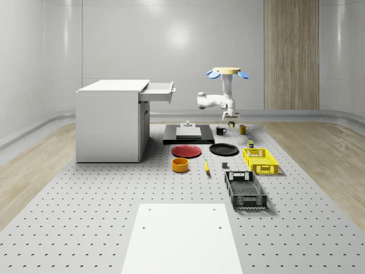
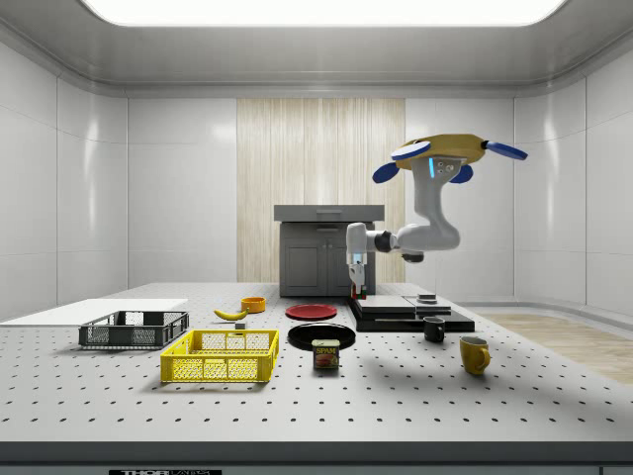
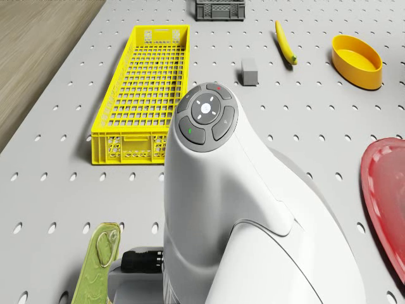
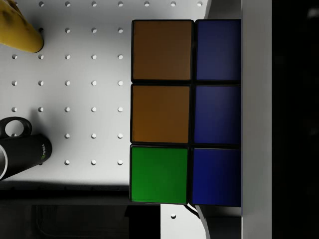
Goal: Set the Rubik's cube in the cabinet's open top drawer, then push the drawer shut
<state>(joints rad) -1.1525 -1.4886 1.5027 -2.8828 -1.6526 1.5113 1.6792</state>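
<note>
- The cabinet (image 1: 111,123) stands on the bench (image 1: 85,217) at the whole-scene view's left, its top drawer (image 1: 157,91) pulled open.
- A red plate (image 1: 186,151) and black plate (image 1: 223,149) lie further right.
- The drone (image 1: 227,72) hovers above the bench near two mugs (image 1: 221,131).
- The claw (image 1: 231,120) hangs off the bench, pinching the cube (image 4: 184,112), well apart from the drawer.
- A yellow crate (image 1: 260,160) lies rightmost.

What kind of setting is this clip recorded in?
Likely a simulated robotics test room: a perforated grey floor plate, plain panelled walls, and a white cabinet beside scattered props such as a yellow crate.
</note>
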